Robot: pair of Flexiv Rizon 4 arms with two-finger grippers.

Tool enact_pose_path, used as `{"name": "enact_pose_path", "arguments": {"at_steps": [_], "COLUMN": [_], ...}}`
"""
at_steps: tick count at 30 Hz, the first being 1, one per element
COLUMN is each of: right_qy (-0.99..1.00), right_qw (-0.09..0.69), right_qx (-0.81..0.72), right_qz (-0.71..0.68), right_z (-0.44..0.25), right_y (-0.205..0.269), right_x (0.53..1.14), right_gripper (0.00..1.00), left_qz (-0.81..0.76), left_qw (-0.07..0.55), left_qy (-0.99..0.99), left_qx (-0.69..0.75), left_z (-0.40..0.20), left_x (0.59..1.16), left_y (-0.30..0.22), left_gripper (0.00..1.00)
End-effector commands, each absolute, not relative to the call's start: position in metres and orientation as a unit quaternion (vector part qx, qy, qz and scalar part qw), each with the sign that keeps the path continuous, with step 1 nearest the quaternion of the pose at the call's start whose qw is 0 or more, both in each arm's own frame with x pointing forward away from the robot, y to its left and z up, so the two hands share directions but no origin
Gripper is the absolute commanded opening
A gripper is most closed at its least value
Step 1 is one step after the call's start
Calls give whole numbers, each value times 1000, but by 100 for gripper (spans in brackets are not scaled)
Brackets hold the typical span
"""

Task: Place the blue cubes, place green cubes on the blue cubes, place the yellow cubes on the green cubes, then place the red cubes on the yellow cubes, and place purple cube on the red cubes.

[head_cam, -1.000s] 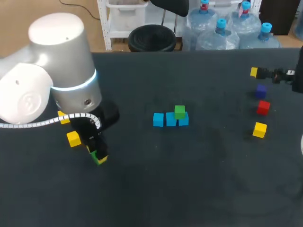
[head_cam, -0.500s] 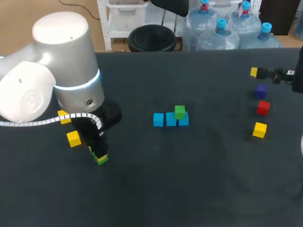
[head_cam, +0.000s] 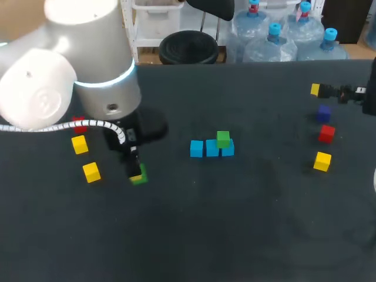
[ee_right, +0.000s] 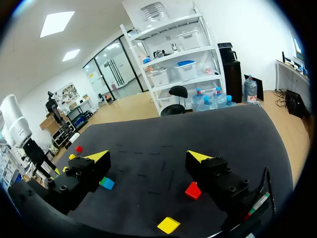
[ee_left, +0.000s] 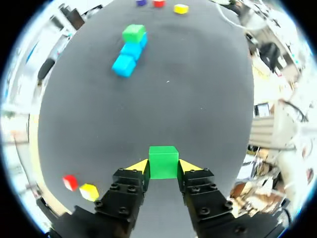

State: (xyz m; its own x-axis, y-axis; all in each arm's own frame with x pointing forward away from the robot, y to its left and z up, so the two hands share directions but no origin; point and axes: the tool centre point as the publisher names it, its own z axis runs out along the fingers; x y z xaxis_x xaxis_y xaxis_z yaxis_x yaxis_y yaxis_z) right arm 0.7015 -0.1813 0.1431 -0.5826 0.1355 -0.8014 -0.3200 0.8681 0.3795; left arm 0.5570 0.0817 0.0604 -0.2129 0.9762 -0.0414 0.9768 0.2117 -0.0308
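Clamped on a green cube [ee_left: 163, 161], my left gripper [ee_left: 163, 166] has come closer to the blue row [head_cam: 211, 147], still left of it. My right gripper [ee_right: 148, 157] gapes wide, far right of it. Count: three blue cubes, two green, three yellow cubes [head_cam: 91, 171], two red cubes [head_cam: 326, 134], one purple cube [head_cam: 323, 113].
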Motion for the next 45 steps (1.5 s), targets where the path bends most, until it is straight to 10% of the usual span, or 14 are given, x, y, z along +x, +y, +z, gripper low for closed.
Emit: {"name": "enact_pose_path", "arguments": {"at_steps": [1, 45], "right_qy": [853, 853], "right_qw": [453, 453], "right_qx": [-54, -54], "right_qz": [253, 253], "right_z": [144, 144], "right_y": [-182, -182], "right_x": [701, 701], "right_gripper": [100, 100], "left_qz": [-17, -18], "left_qw": [-14, -50], "left_qy": [746, 711], "left_qx": [666, 701], "left_z": [61, 53], "left_x": [566, 673], "left_y": [70, -14], "left_gripper": [0, 0]}}
